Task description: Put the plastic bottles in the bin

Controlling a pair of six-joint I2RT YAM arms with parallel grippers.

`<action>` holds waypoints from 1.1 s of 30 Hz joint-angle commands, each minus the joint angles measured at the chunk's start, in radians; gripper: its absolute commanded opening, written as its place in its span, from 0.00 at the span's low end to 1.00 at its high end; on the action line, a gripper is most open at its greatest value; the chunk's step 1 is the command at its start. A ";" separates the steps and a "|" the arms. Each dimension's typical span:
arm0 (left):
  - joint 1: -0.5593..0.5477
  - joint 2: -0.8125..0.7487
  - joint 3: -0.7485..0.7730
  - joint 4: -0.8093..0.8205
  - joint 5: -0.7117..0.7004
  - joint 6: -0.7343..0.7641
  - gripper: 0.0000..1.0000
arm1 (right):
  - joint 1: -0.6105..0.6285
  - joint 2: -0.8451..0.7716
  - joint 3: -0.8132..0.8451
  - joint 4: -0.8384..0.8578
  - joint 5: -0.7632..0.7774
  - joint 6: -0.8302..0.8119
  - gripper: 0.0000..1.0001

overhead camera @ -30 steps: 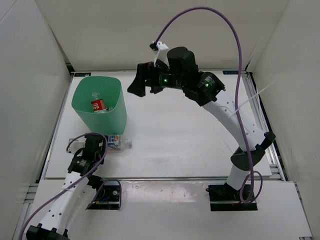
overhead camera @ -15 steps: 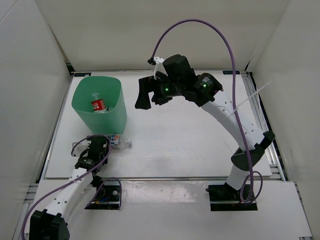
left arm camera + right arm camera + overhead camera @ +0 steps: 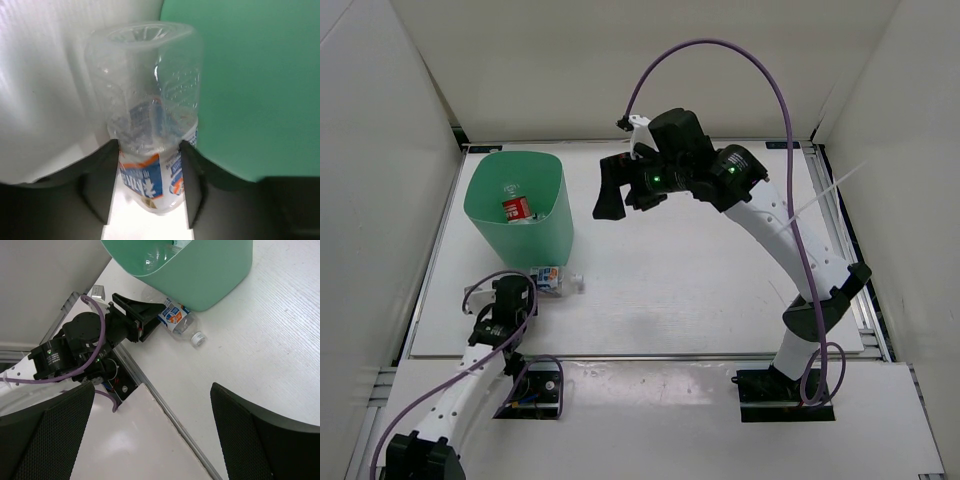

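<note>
- The desk is a white board walled in by pale panels, and both arm bases stand at its near edge.
- The right arm rises from the near right and bends over the far middle of the desk, with a purple cable looping high above it. The right jaws hang in the air, spread wide apart and holding nothing. They are to the right of the bin and well apart from it.
- The bin is mint green and stands upright at the far left of the desk.
- The left arm lies low along the near left and reaches towards the foot of the bin.
- The blue-and-white bottle lies on its side on the desk, just beside the bin's near wall and outside it. The left jaws are closing on it at the label, one finger against each flank. Its clear base points back towards the wrist.
- The red bottle lies inside the bin, on the bottom.
- The white cap of the blue-and-white bottle points right, away from the left arm.
</note>
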 commanded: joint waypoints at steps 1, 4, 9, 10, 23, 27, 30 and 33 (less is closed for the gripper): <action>0.035 -0.007 -0.030 -0.068 0.049 0.053 0.54 | -0.004 -0.013 0.028 -0.004 -0.029 -0.025 1.00; 0.044 -0.033 -0.013 -0.108 0.079 0.078 0.45 | -0.004 -0.004 0.028 -0.004 -0.029 -0.025 1.00; 0.044 -0.102 0.132 -0.368 0.092 0.090 0.30 | -0.004 0.006 0.009 0.005 -0.047 -0.007 1.00; 0.044 -0.111 0.165 -0.428 0.092 0.090 0.28 | -0.004 0.006 0.009 0.005 -0.047 -0.007 1.00; 0.044 -0.324 0.308 -0.680 0.053 0.136 0.84 | -0.023 0.024 -0.019 0.045 -0.081 0.023 1.00; 0.044 -0.403 0.179 -0.425 0.053 0.162 0.99 | -0.023 0.024 -0.008 0.045 -0.081 0.023 1.00; 0.044 -0.381 0.108 -0.325 0.065 0.173 0.99 | -0.023 0.024 0.002 0.036 -0.081 0.013 1.00; 0.044 -0.311 0.070 -0.236 0.065 0.213 0.99 | -0.023 0.013 0.002 0.014 -0.081 0.004 1.00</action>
